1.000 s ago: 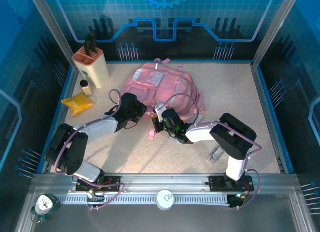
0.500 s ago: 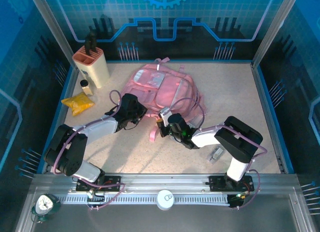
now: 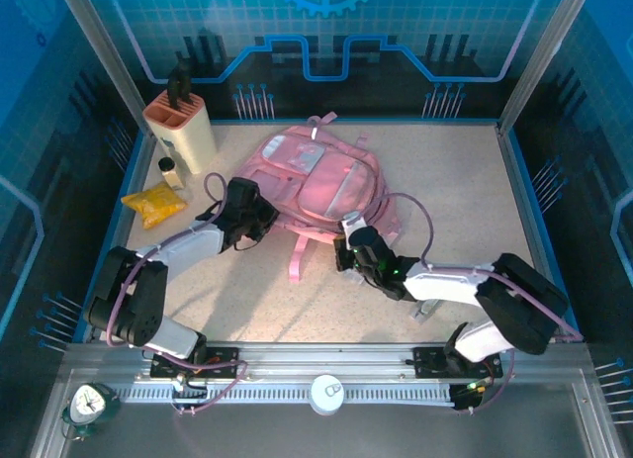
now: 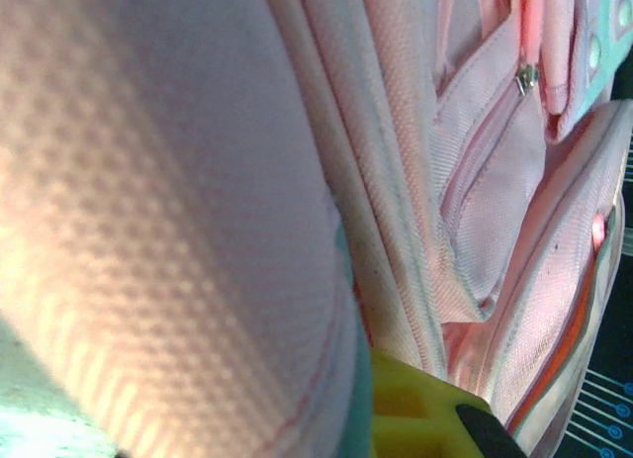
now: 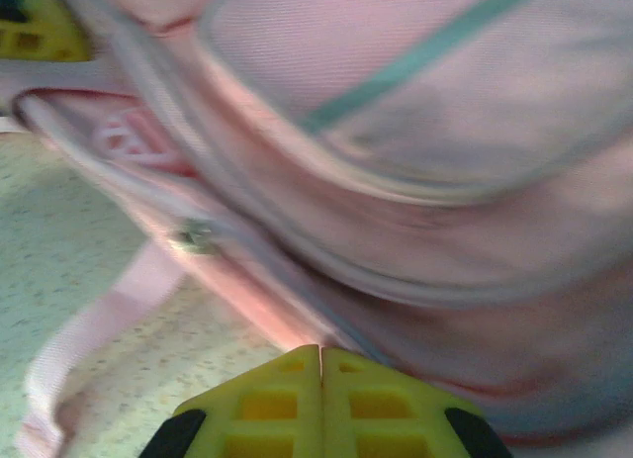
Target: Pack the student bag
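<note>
On the speckled worktop (image 3: 455,181) the student bag (image 3: 321,181) lies flat in the middle with its pockets facing up. Both arms have just moved: the left pincer (image 3: 259,217) has slid out to the left along the bag's near-left edge, and the right arm has stretched out low, so the right pincer (image 3: 346,248) now sits at the bag's near edge, a little more to the right than a second ago. The bag looks pulled a bit wider, and its loose strap (image 3: 297,265) lies on the worktop between them. I think the two arms are tugging the bag to get it open, so packing has not started; the yellow packet (image 3: 153,206) and the small bottle (image 3: 170,171) wait off to the left by the knife block (image 3: 183,132). The left pincer is squeezed tight, and a thick fold of pink cloth runs right down to its yellow finger (image 4: 415,413), so it seems to have hold of the bag. The right pincer's two yellow tips are pressed together right against the bag's edge; I cannot tell if any cloth is caught between them. Up close the bag is bumpy pink cloth with pale green trim, and a small metal zip pull (image 5: 195,237) hangs on a zip that looks closed
</note>
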You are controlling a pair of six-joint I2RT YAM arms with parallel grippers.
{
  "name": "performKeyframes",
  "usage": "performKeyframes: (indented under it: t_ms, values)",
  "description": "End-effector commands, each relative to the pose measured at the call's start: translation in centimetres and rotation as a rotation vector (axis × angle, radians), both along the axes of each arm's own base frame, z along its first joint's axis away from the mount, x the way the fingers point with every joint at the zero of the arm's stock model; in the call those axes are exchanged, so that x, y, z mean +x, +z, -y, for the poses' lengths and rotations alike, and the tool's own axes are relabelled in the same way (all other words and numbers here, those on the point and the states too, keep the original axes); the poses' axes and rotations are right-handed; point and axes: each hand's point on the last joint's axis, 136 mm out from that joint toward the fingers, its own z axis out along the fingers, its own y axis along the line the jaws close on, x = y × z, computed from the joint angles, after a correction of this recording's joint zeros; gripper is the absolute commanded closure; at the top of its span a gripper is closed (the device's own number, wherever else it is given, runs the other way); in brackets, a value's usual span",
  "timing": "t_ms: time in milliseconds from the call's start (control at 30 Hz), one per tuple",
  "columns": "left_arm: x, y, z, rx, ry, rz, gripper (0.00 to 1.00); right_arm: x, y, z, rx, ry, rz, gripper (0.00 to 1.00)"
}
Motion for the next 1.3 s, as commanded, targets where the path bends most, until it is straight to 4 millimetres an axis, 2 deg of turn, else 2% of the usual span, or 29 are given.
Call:
performKeyframes:
  t_ms: [0,100,267,333,467,567,633,800,867,1000,1067,1133,1267]
  values:
    - [2.6,2.6,-1.0,0.049,-0.016,0.084,1.00,-0.2,-2.1,5.6,-0.101,-0.185,-0.088,1.00]
    - [3.7,2.3,-1.3,0.050,-0.034,0.069,1.00,0.1,-1.4,6.6,-0.108,-0.209,-0.087,1.00]
    - [4.6,1.9,-0.8,0.049,-0.078,0.056,1.00,-0.3,-0.8,4.8,-0.123,-0.139,-0.082,1.00]
    - [4.5,2.1,-0.4,0.011,-0.071,0.066,1.00,-0.6,-0.7,3.1,-0.077,-0.060,-0.092,1.00]
    - [3.8,2.7,0.9,-0.023,-0.080,0.090,1.00,-1.9,-0.2,0.5,-0.040,-0.007,-0.146,1.00]
    - [3.3,3.1,1.6,-0.032,-0.092,0.089,1.00,-3.3,0.0,-2.0,0.006,0.069,-0.176,0.87]
    - [3.1,3.5,1.9,-0.031,-0.089,0.103,1.00,-4.0,-0.2,-2.9,0.035,0.087,-0.215,0.72]
    - [2.4,4.2,3.0,-0.039,-0.105,0.111,1.00,-4.5,-0.6,-5.4,0.135,0.114,-0.271,0.49]
    - [2.1,4.3,3.3,-0.037,-0.105,0.113,1.00,-4.3,-0.1,-6.5,0.184,0.131,-0.267,0.48]
    - [1.8,4.6,3.9,-0.049,-0.111,0.118,1.00,-2.5,0.1,-7.1,0.211,0.080,-0.196,0.40]
    - [1.6,4.7,4.1,-0.047,-0.116,0.125,1.00,-0.8,-0.2,-6.0,0.230,-0.003,-0.173,0.36]
    - [1.5,4.7,4.3,-0.042,-0.120,0.123,1.00,0.5,0.4,-6.3,0.299,0.005,-0.132,0.37]
    - [1.2,4.6,4.7,-0.042,-0.128,0.119,1.00,2.5,1.2,-5.7,0.262,-0.045,-0.038,0.37]
